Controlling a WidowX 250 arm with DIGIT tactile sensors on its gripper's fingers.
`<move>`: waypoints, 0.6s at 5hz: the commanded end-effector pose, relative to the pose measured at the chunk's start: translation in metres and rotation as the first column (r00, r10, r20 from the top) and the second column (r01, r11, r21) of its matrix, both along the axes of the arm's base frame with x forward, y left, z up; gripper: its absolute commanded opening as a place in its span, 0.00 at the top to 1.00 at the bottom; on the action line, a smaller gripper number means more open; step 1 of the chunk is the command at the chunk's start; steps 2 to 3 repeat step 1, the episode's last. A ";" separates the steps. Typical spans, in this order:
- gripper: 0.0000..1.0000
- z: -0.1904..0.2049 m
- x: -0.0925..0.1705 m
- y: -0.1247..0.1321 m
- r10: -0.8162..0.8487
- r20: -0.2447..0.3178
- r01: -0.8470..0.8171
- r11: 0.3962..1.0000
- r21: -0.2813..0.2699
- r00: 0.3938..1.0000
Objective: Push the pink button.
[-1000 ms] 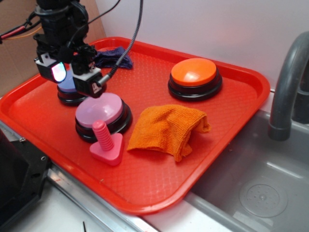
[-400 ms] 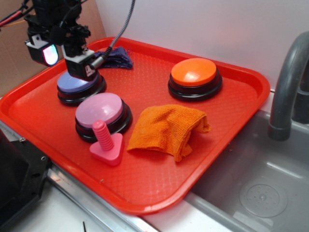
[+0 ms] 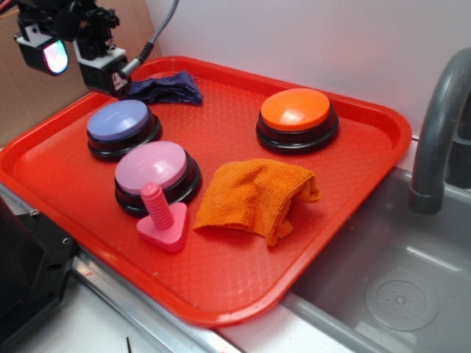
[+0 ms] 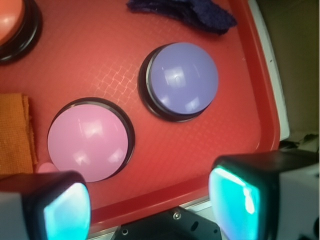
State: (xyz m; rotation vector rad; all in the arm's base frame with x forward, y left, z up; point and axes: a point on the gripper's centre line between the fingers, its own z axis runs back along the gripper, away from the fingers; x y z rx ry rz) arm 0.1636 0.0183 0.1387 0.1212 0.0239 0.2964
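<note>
The pink button (image 3: 153, 166) (image 4: 89, 138) sits on its black base at the near left of a red tray (image 3: 243, 279) (image 4: 100, 60), its domed top clear of everything around it. A small pink bolt (image 3: 157, 218) on a triangular foot stands upright just in front of it, at the tray's near edge. Just behind and to the left rests a lavender-blue button (image 3: 118, 122) (image 4: 184, 79); the two bases lie close but apart. A crumpled orange cloth (image 3: 256, 197) (image 4: 15, 132) lies just to the right of the pink button, and an orange button (image 3: 296, 112) (image 4: 11, 20) occupies the tray's far right. A dark blue rag (image 3: 165, 89) (image 4: 185, 12) is bunched at the far left rim. The tool (image 3: 72, 51) (image 4: 150, 207) hangs high above the tray's far left corner, well clear of all the buttons, its two glowing fingers (image 4: 235, 200) spread open with nothing between them. A grey faucet (image 3: 438, 140) rises over the sink (image 3: 383, 287) on the right.
</note>
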 end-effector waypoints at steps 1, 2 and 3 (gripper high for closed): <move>0.00 0.009 0.005 0.013 0.029 0.033 -0.029 0.999 0.017 0.999; 0.00 0.009 0.005 0.013 0.029 0.033 -0.029 0.999 0.017 0.999; 0.00 0.009 0.005 0.013 0.029 0.033 -0.029 0.999 0.017 0.999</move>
